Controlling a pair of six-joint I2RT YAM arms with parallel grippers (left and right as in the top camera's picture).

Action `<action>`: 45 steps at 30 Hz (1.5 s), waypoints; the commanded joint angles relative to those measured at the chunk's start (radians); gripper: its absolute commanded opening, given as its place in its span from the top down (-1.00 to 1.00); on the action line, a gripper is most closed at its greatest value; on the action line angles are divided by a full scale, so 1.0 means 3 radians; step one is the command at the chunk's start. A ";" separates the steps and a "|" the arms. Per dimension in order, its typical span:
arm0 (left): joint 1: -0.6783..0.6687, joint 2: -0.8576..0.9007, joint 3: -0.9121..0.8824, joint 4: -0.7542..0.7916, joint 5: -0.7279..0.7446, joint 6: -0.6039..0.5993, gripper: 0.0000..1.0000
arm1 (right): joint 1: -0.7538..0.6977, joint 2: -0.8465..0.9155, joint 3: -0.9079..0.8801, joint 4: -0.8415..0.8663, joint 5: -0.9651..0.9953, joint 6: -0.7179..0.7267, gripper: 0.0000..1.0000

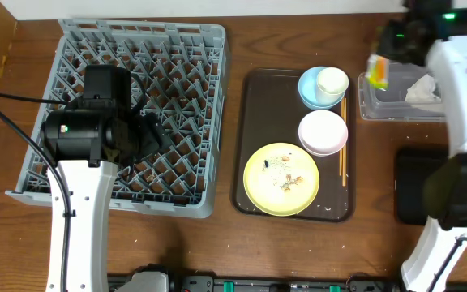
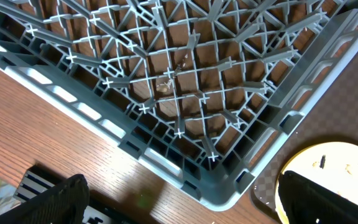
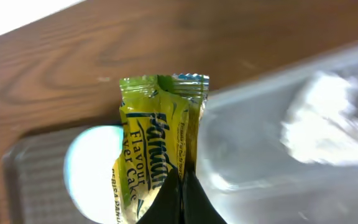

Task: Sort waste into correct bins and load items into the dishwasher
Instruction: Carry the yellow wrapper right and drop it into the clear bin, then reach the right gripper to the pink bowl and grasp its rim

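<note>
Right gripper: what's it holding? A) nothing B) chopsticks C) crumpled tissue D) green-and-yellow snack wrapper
D: in the right wrist view the right gripper is pinched shut on the snack wrapper, at the edge of the clear tub.

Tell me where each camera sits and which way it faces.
Overhead: fixed above the table, looking down on dish rack, serving tray, clear tub; left arm and right arm show.
Left wrist: on left arm, looking down at rack corner and yellow plate; open left pincer shows.
Right wrist: on right arm, facing the tub; shut right pincer pinches the snack wrapper.
Shared: overhead and left wrist both show rack and plate.
</note>
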 commanded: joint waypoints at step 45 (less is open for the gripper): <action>0.0018 0.0008 -0.0006 -0.0010 -0.0043 0.0043 -0.96 | 0.1755 -0.0229 -0.1012 -0.0495 0.0652 0.0477 0.18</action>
